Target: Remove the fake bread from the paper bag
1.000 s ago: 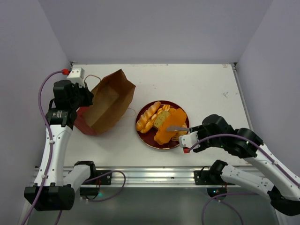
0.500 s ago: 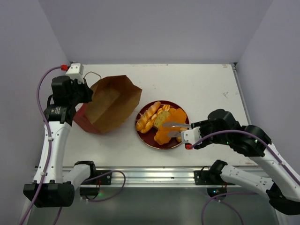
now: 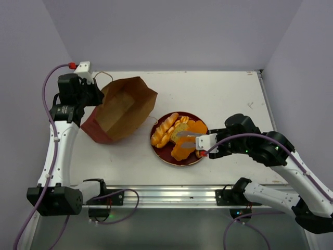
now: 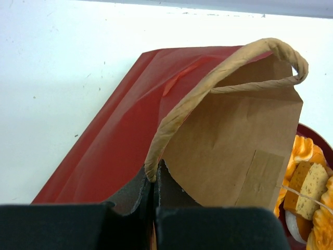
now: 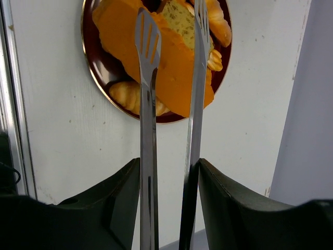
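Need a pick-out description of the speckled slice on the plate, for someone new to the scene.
Find the round dark-red plate right of the open paper bag on the white table. The slice lies near its middle, between the long golden loaves on the left and the flat orange slab on the right. It alone is pale tan with dark specks.

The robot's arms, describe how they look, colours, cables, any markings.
The left arm and right arm match: white tube links between chunky black joint housings. A purple cable loops along each, ending in a red plug at a white wrist box. The jaws are matte black. No lettering is legible.
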`<state>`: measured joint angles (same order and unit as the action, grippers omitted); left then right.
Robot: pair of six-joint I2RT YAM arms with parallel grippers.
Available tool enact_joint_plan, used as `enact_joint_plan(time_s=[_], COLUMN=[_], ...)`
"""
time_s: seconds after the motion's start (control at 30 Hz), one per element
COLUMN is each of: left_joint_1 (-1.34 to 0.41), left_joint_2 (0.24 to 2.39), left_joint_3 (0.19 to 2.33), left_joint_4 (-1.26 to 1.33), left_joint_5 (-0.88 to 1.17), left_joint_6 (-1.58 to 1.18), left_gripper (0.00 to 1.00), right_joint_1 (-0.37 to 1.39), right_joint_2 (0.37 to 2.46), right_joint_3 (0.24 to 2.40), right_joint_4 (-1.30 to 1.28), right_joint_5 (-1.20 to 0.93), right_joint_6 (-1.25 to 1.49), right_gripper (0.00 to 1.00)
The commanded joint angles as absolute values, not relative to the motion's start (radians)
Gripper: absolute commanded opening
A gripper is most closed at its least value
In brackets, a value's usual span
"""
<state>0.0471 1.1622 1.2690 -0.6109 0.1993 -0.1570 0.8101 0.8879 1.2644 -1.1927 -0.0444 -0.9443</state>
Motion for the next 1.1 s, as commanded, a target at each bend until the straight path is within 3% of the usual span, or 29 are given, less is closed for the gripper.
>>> enact_joint_plan(time_s=[0.0, 0.73, 0.87, 0.97, 1.07], left_joint_1=[0.08, 0.318, 0.33, 0.34, 0.345], left_joint_2=[1.218, 1.722, 1.79, 1.83, 1.841], left_joint_3=[1.35, 1.611, 1.696, 1.767, 1.798], left_joint_4=[-0.554, -0.367, -0.373, -0.387, -0.391], left_joint_5=[0.28, 0.592, 0.592, 0.581, 0.568], left_joint_6=[-0.186, -0.365, -0.385, -0.393, -0.393], left_gripper=[0.0, 0.0, 0.07, 0.24, 0.34], right_joint_1=[0.799, 0.598, 0.525, 0.453, 0.411], right_joint_2=[0.908, 1.038, 1.068, 1.091, 1.114], right_joint_3=[1.324, 1.327, 1.335, 1.336, 1.341], right_joint_4=[-1.124, -0.965, -0.914, -0.878, -0.862], right_joint_5=[-0.055, -0.113, -0.15, -0.167, -0.204], right_joint_6=[-0.897, -0.795, -0.752, -0.724, -0.704], right_gripper=[0.5, 0.5, 0.49, 0.5, 0.5])
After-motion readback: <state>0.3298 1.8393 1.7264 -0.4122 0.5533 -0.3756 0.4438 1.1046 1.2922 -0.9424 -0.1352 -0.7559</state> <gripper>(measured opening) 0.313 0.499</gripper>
